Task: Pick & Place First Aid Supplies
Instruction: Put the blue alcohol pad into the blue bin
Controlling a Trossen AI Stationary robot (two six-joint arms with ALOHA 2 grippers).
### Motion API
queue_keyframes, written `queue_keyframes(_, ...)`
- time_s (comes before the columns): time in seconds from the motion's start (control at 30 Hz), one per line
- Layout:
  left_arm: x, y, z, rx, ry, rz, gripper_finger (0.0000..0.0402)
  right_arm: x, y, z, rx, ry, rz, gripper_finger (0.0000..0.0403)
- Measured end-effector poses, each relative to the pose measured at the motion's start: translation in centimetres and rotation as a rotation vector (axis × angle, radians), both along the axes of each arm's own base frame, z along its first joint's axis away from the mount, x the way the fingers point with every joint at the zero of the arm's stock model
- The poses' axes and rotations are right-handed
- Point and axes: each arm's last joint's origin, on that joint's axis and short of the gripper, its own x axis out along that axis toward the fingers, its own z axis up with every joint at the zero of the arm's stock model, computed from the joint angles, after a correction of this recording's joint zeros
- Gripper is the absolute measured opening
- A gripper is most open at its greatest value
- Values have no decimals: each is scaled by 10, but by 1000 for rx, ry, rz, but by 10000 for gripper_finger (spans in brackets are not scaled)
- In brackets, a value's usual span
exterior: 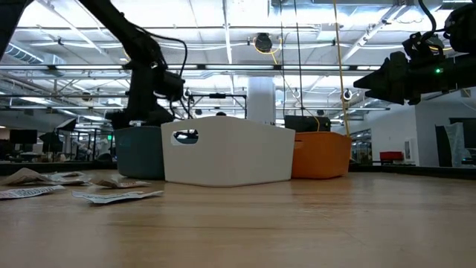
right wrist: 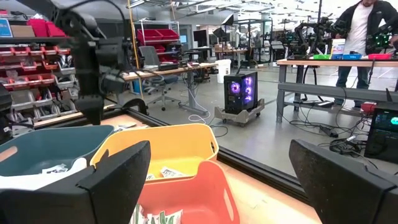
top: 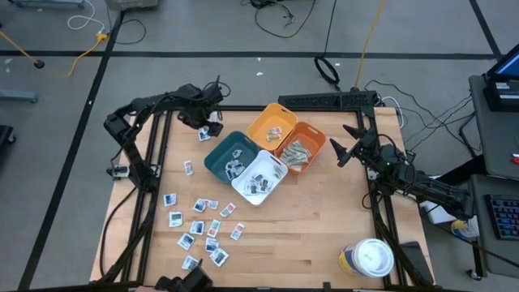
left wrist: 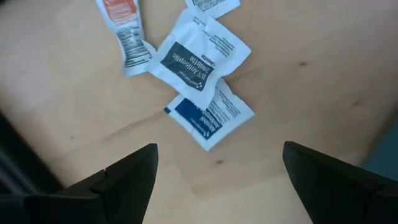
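Near the bench's [top: 308, 235] front edge, a scatter of packets [top: 203, 227] lies flat on the left, a white-lidded tub [top: 369, 258] on the right. Mid-bench stand four bins touching: teal [top: 229, 154], white [top: 259, 177], yellow [top: 272, 123] and orange [top: 302, 146], each with supplies inside. At the far left, the left hand [left wrist: 217, 165] hovers wide open over four more packets [left wrist: 199, 62]. The right hand [top: 347, 150] hangs wide open, empty, just right of the orange bin.
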Motion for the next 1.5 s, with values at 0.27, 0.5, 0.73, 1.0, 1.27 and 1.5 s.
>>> queue_keyframes(0.27,-2,-5,-34,61,-59,16,351,0,0,0,0,0,0,377)
queue_keyframes(0.5,-7,-11,-51,68,-59,37,351,0,0,0,0,0,0,377)
queue_keyframes(0.73,-10,-13,-54,55,-63,23,288,0,0,0,0,0,0,377)
queue_keyframes(1.0,-11,-14,-55,37,-65,14,131,0,0,0,0,0,0,377)
queue_keyframes(1.27,-9,-18,-55,20,-66,-26,13,0,0,0,0,-1,0,377)
queue_keyframes(1.5,-11,-26,-50,-17,-46,7,3,0,0,0,0,-1,0,377)
